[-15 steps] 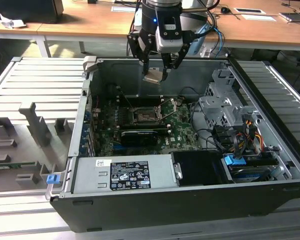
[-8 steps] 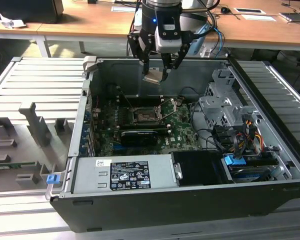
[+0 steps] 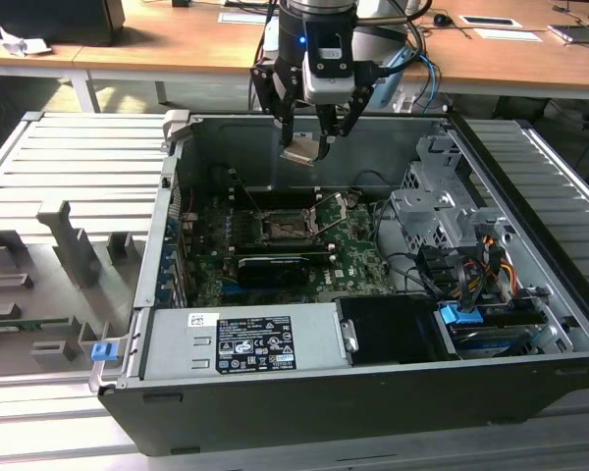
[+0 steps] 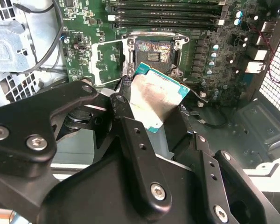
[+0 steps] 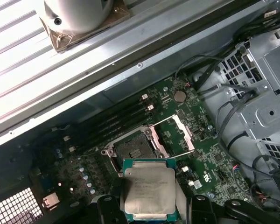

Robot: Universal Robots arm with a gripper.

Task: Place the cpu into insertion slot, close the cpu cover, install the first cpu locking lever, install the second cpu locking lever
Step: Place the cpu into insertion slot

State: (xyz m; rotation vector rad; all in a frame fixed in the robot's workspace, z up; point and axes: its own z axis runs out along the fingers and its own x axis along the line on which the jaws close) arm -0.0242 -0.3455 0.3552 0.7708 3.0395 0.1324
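Gripper (image 3: 312, 143) pinched the cpu (image 5: 148, 189), one edge hidden behind it, well above the bare insertion slot (image 5: 134, 150), cpu cover (image 5: 183, 134) flipped open.

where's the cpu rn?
Exterior view, upper centre: the cpu is held in the gripper, in mid-air above the open insertion slot, not touching it.

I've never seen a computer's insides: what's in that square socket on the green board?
The slot holds only its dark pin field; no chip sits in it. The cpu, held in the gripper above, hides one edge in the second wrist view.
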